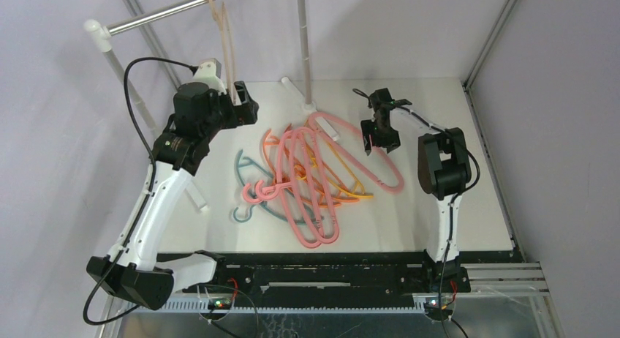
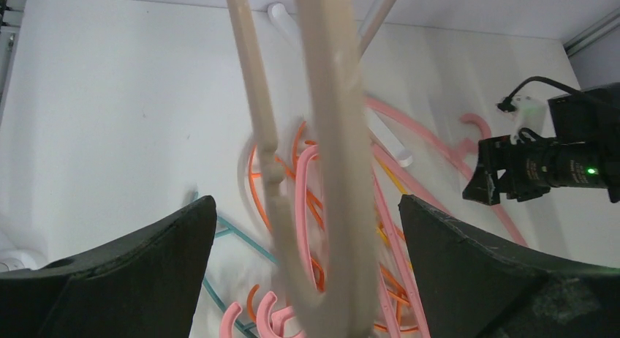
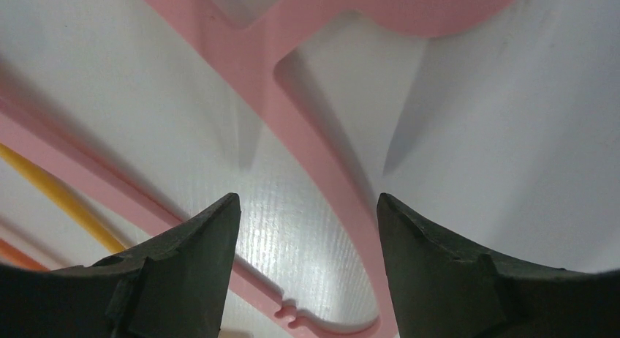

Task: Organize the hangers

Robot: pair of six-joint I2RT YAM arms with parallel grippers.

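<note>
A beige hanger (image 1: 221,38) hangs by its hook on the silver rail (image 1: 168,14). My left gripper (image 1: 246,104) is raised beside its lower end. In the left wrist view the beige hanger (image 2: 340,170) runs between my open jaws (image 2: 307,228) without touching either finger. A pile of pink hangers (image 1: 303,177), with orange ones (image 1: 354,193) and a teal one (image 1: 243,168), lies mid-table. My right gripper (image 1: 368,145) points down, open and empty, over a large pink hanger (image 1: 391,175); its bar (image 3: 322,170) passes between my fingers (image 3: 307,213).
The rail rests on white posts at the left (image 1: 110,53) and at the back middle (image 1: 303,45), the latter with a white foot (image 1: 296,89) on the table. Grey walls close the back and sides. My right arm (image 2: 541,166) shows in the left wrist view.
</note>
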